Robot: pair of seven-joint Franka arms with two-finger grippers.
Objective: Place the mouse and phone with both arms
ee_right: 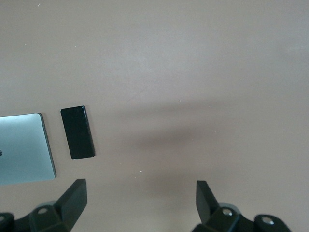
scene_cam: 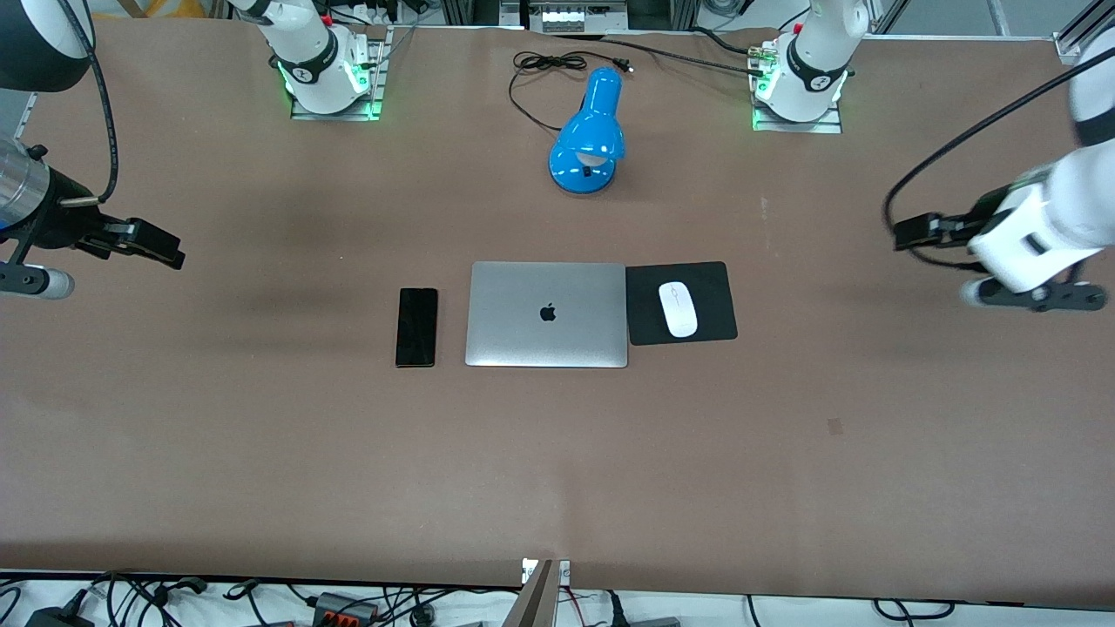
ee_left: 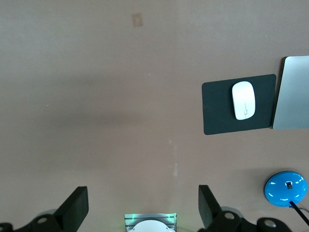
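From the front view I am seeing the phone lying flat on the brown desk, just beside the closed silver laptop on the side toward the right arm's end. The laptop lid is showing a black Apple logo; I am finding no other writing I can read. On the laptop's side toward the left arm's end a black mat is lying against it, and the mouse is resting on that mat. A blue lamp is sitting farther from the camera than the laptop, with its black cord trailing toward the bases. The right gripper is hanging over bare desk at the right arm's end, well apart from the phone. The left gripper is hanging over bare desk at the left arm's end, well apart from the mouse. The right arm is waiting while the left arm is moving.

In the left wrist view I am looking down between the left gripper's fingers, which are standing wide apart and holding nothing. The mouse is lying on the mat, the laptop edge is touching the mat, and the lamp base is showing near the corner.

In the right wrist view the right gripper's fingers are likewise spread wide and empty. The phone is lying just beside the laptop, with a narrow strip of desk between them.
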